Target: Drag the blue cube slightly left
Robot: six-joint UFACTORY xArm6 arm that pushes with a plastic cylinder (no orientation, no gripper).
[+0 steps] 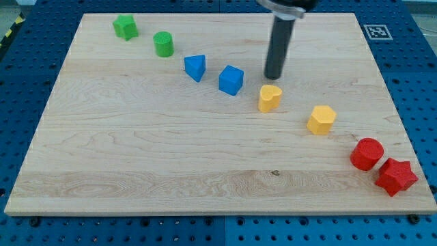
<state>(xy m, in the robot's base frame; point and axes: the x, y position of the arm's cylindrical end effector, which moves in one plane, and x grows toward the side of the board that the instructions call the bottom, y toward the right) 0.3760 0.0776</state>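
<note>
Blue perforated plate surrounds a pale wooden bench (171, 157), and a printed marker tag (375, 31) sits at the bench's top right corner. You have no gripper on this rig, so nothing opens, closes or holds; the arm ends in a dark rod, and my tip (274, 78) rests at the board surface in the upper middle of the view, touching no block.

Eight blocks run in a loose diagonal from the view's top left to its bottom right: a green star-like block (125, 26), a green cylinder (164, 44), a blue wedge-shaped block (195, 67), the blue cube (231, 79), a yellow heart-like block (270, 98), a yellow hexagonal block (321, 119), a red cylinder (367, 154) and a red star-like block (396, 176).

The blue cube lies near the tip, toward the view's left and at much the same depth. That is the relation you should weigh: the tip already stands on the cube's right side, so a push toward the view's left should carry the cube the way the task asks. The yellow heart-like block sits just below the tip and looks clear of that path. Keep the stroke short, I judge, since the blue wedge-shaped block waits just beyond the cube on its left.
</note>
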